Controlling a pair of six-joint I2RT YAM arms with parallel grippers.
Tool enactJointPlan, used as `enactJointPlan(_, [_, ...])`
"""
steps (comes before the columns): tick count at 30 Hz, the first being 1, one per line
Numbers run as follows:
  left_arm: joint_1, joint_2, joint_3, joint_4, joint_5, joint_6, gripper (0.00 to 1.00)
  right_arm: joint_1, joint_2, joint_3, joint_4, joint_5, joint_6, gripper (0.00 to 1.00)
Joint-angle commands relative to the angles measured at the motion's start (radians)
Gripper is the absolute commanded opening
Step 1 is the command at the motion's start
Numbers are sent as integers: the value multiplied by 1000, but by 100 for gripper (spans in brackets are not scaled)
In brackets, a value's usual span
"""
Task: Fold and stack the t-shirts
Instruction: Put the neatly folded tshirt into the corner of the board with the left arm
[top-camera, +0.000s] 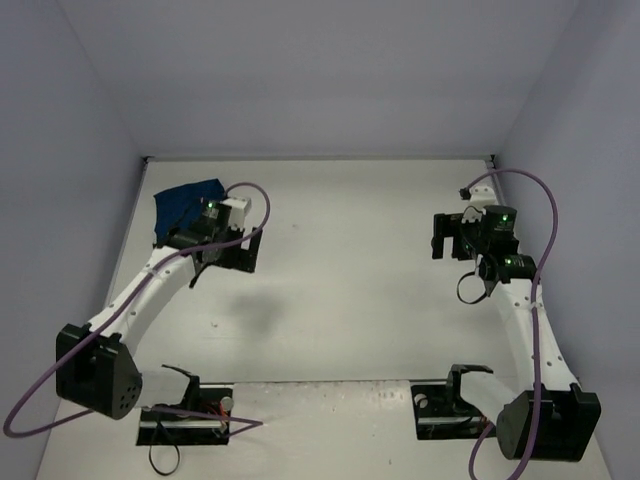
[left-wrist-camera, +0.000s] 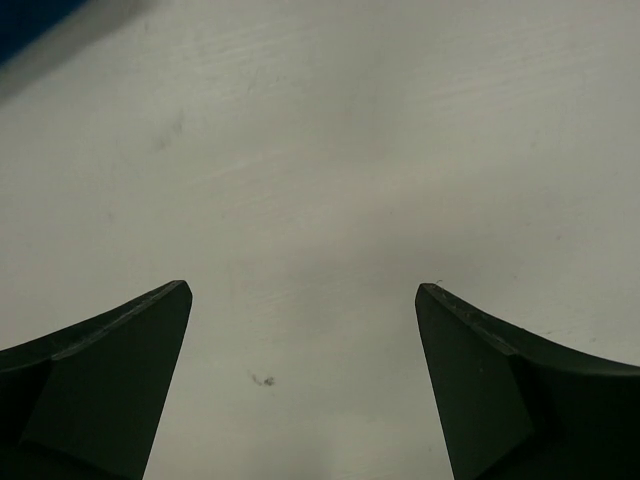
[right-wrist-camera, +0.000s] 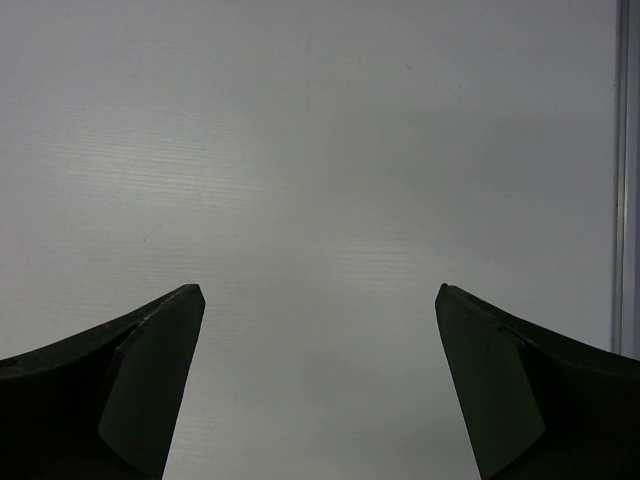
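Navy blue t-shirt (top-camera: 183, 205): folded into a compact, flat rectangle at far left corner of bench (top-camera: 340, 240), near edge partly hidden behind left arm (top-camera: 150, 275).

Left end effector (top-camera: 242, 254): fingers spread wide, gripping nothing. Sits just beside the t-shirt, on its right, over bare bench surface. Shows only a blurred blue sliver at top left corner of left wrist view.

Right end effector (top-camera: 444, 236): fingers spread wide, gripping nothing. Hangs over right side of bench, well apart from t-shirt. Shows only bare surface between fingers in right wrist view.
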Motion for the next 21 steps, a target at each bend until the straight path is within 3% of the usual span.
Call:
enactJointPlan(1, [-18,-190,-75,151,-87,-16,92,-4,-34,-2,46,47,23,100])
enactJointPlan(9, [-28,-175,-111,152,-193,42,92,-7,-41,-2,43,62,-8,100])
enactJointPlan(21, [-30,-150,-85,143,-192,46,92,-7,-50,2,31,57,-20,100])
